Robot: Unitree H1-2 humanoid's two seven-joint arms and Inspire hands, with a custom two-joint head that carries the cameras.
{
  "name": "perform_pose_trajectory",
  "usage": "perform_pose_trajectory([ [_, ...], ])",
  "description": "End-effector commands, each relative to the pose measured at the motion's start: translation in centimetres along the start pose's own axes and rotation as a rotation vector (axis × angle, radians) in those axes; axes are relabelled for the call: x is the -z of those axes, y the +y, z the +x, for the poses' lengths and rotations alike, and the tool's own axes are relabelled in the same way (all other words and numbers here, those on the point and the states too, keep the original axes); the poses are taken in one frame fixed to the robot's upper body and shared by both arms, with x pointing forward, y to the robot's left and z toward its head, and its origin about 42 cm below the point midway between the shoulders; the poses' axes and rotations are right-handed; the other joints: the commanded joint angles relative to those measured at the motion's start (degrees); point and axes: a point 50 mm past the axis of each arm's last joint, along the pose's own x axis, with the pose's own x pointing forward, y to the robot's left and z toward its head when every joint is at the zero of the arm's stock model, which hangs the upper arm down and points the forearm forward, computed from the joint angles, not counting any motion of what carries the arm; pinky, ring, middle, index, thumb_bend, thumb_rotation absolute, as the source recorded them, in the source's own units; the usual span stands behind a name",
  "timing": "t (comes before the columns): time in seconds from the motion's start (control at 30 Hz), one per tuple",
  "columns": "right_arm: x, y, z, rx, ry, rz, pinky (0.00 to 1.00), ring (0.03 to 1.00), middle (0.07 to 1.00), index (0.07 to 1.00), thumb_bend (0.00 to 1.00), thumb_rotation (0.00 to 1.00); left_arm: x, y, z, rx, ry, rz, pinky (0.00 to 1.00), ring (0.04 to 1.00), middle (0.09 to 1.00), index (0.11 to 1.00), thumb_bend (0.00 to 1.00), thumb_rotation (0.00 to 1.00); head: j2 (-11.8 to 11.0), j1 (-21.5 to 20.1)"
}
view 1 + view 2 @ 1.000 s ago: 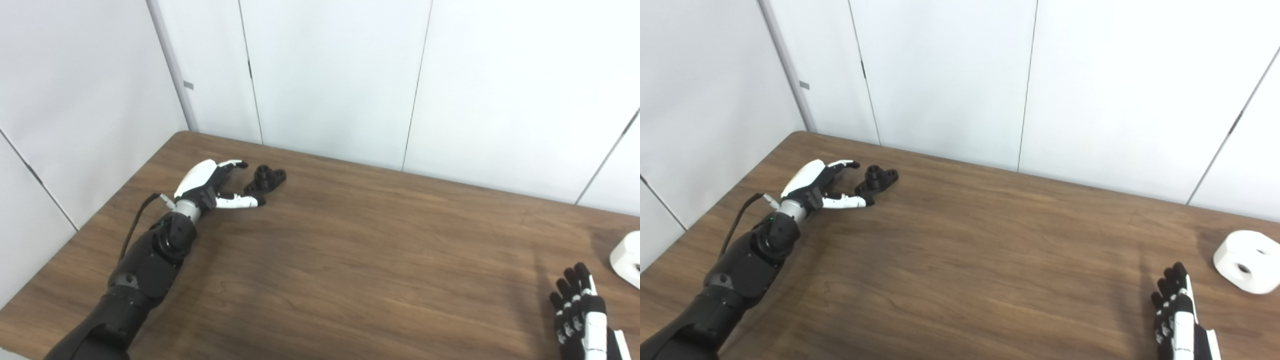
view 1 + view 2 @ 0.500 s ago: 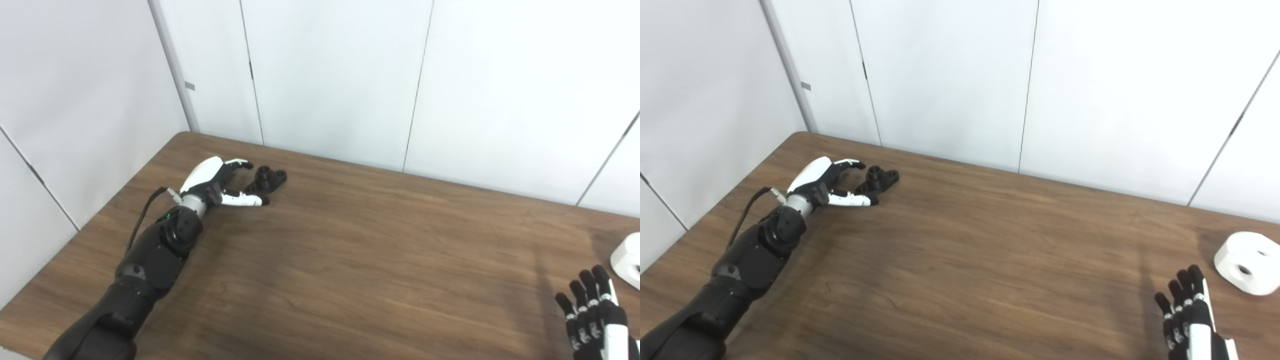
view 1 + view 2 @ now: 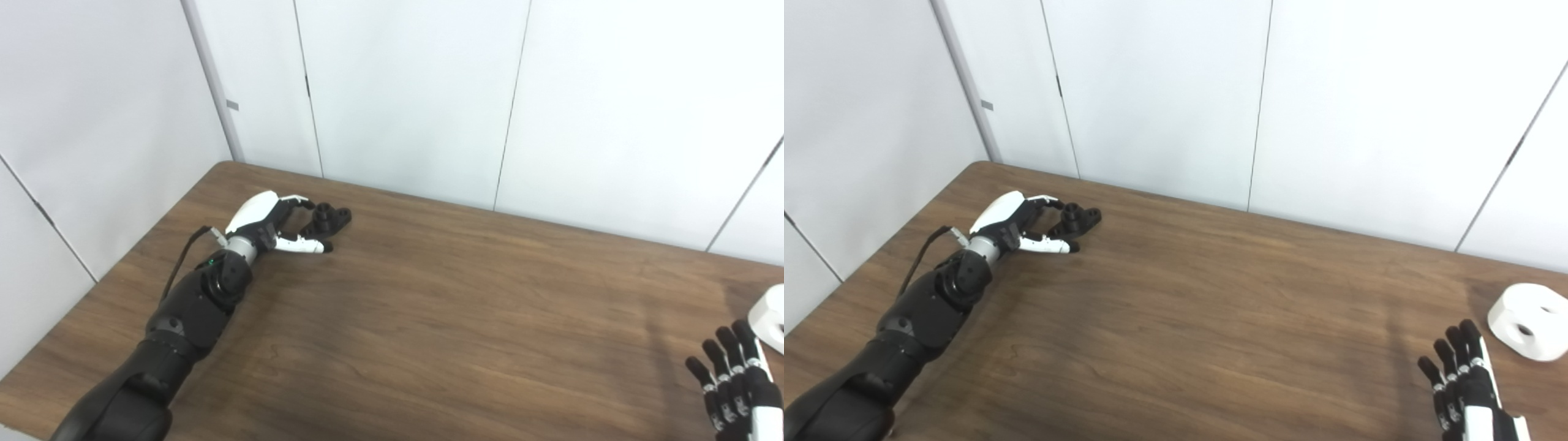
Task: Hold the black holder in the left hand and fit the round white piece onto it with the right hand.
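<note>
The black holder (image 3: 326,220) lies flat on the wooden table (image 3: 429,306) near its far left corner. My left hand (image 3: 269,222) is open around the holder's near end, fingers above it and thumb below, not closed on it. The round white piece (image 3: 1527,320), with holes in its face, rests on the table at the far right; in the left eye view it is cut by the picture's edge. My right hand (image 3: 1461,380) is open, fingers spread upward, a little below and left of the white piece, apart from it.
White wall panels (image 3: 404,92) stand directly behind the table's far edge and along its left side. The table's left edge runs close beside my left forearm (image 3: 184,318).
My left hand has slid forward only a little, its fingers still over the holder's near end. My right hand has drifted right toward the white piece. The holder and the white piece have stayed put.
</note>
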Motion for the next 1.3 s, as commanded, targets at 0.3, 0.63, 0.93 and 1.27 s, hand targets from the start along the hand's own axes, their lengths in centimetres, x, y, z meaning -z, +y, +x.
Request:
perform_pose_trajectory([
  [0.3, -2.4, -0.1, -0.1, 0.003, -0.098, -0.012, 0.86, 0.929, 0.933, 0.924, 0.72, 0.86, 0.7, 1.9, 0.5, -0.003, 0.010, 0.047, 0.93, 0.932, 0.875, 0.766, 1.00, 0.28, 1.1, -0.4],
  [0.63, -3.3, 0.3, -0.1, 0.002, -0.121, -0.007, 0.83, 0.906, 0.917, 0.898, 0.72, 0.85, 1.3, 1.9, 0.5, 0.007, 0.021, 0.085, 0.93, 0.927, 0.869, 0.749, 1.00, 0.22, 1.3, -0.6],
  [0.93, -3.4, 0.6, -0.2, -0.012, -0.137, -0.009, 0.87, 0.931, 0.941, 0.919, 0.75, 0.86, 1.3, 2.0, 0.6, 0.004, 0.020, 0.092, 0.92, 0.922, 0.862, 0.741, 0.99, 0.24, 0.9, -1.0],
  [1.27, -4.3, 1.3, -0.7, -0.020, -0.152, -0.013, 0.89, 0.947, 0.954, 0.930, 0.74, 0.88, 0.7, 1.4, 1.4, 0.014, 0.037, 0.061, 0.96, 0.934, 0.860, 0.739, 0.99, 0.24, 1.2, -1.8],
])
